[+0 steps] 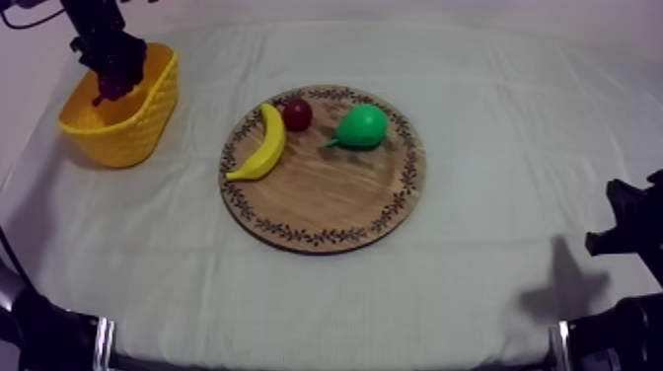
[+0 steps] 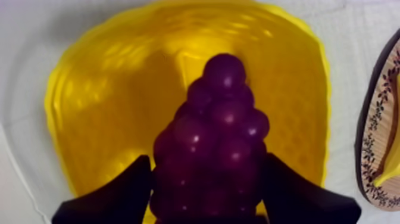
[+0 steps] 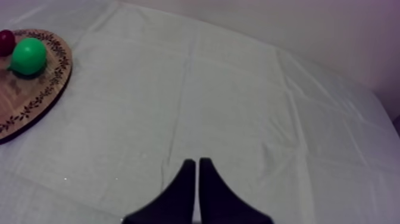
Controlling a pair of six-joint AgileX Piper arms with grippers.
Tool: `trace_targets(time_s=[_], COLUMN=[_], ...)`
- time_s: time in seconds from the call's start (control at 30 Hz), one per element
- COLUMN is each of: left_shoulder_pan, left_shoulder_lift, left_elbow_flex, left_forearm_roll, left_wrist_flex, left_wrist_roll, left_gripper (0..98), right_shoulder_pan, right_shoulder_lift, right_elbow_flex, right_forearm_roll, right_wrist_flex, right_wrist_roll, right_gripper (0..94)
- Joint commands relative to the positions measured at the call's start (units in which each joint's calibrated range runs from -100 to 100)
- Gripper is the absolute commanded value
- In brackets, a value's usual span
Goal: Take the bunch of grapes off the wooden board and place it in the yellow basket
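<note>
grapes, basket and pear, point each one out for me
grapes [image 2: 217, 143], left wrist view, middle of the bunch
basket [image 1: 133, 133], top view, on its outer wall
pear [image 1: 362, 126], top view, middle of its body

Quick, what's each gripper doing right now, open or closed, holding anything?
Left gripper: closed on the grapes, over the basket.
Right gripper: closed, holding nothing, above the cloth.

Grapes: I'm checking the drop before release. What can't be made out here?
- Left wrist view: grapes bottom hidden between the left gripper fingers; whether it touches the basket floor, unclear.
- Top view: grapes and dark left gripper cannot be told apart.
- Banana: cut off by the left wrist view's edge.
</note>
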State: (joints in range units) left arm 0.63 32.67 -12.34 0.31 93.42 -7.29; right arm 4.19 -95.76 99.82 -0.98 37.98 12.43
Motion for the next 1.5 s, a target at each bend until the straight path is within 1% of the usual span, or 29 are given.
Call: trace_targets(time_s=[0.0, 0.13, 0.37, 0.47, 0.57, 0.63, 0.83, 1.03, 1.27, 1.47], left_shoulder_pan=[-0.4, -1.1, -1.6, -1.5, -1.5, -1.5, -1.2, -0.6, -0.4, -0.7], left_shoulder_lift=[0.8, 2.1, 4.0, 3.7, 2.7, 1.5, -4.4, -12.5, -24.7, -37.7], left_elbow_flex=[0.1, 0.3, -0.4, -0.1, 0.6, 1.3, 4.4, 9.3, 18.7, 29.2], left_forearm_roll=[0.21, 0.35, 0.4, 0.39, 0.34, 0.4, 0.45, 0.97, 1.67, 1.83], left_wrist_flex=[0.0, 0.1, 2.5, 2.8, 2.9, 2.4, -0.5, -2.9, -7.9, -14.4], left_wrist_roll=[0.1, 0.0, 1.1, 1.4, 1.7, 1.8, 2.4, 2.9, 3.2, 3.2], left_gripper=[68.3, 75.4, 90.8, 94.1, 94.1, 91.0, 74.1, 64.1, 51.4, 39.3], right_shoulder_pan=[0.0, 0.0, 0.0, 0.0, 0.0, 0.0, 0.0, 0.0, 0.0, 0.0], right_shoulder_lift=[0.0, 0.0, 0.0, 0.0, 0.0, 0.0, 0.0, 0.0, 0.0, 0.0], right_elbow_flex=[0.0, 0.0, 0.0, 0.0, 0.0, 0.0, 0.0, 0.0, 0.0, 0.0], right_forearm_roll=[0.0, 0.0, 0.0, 0.0, 0.0, 0.0, 0.0, 0.0, 0.0, 0.0], right_wrist_flex=[0.0, 0.0, 0.0, 0.0, 0.0, 0.0, 0.0, 0.0, 0.0, 0.0], right_wrist_roll=[0.0, 0.0, 0.0, 0.0, 0.0, 0.0, 0.0, 0.0, 0.0, 0.0], right_gripper=[0.3, 0.3, 0.3, 0.3, 0.3, 0.3, 0.3, 0.3, 0.3, 0.3])
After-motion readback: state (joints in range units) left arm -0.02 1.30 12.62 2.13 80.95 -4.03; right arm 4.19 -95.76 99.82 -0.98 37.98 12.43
